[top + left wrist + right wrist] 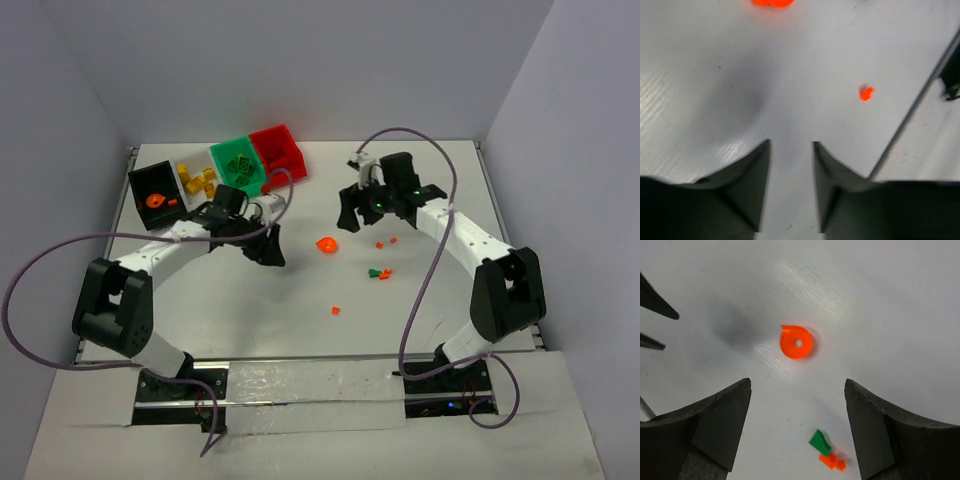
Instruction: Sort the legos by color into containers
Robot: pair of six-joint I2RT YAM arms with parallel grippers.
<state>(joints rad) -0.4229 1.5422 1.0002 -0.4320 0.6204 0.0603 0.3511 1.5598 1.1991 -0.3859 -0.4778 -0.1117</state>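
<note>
Right gripper (797, 383), jaws wide, near flat round orange lego (796, 342), hole upward.

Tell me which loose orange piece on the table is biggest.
The round orange disc with a hole through its middle; the other loose orange bits are much smaller.

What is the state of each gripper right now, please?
Left gripper: open, holding nothing.
Right gripper: wide open, holding nothing; the orange round piece lies free in front of it.
</note>
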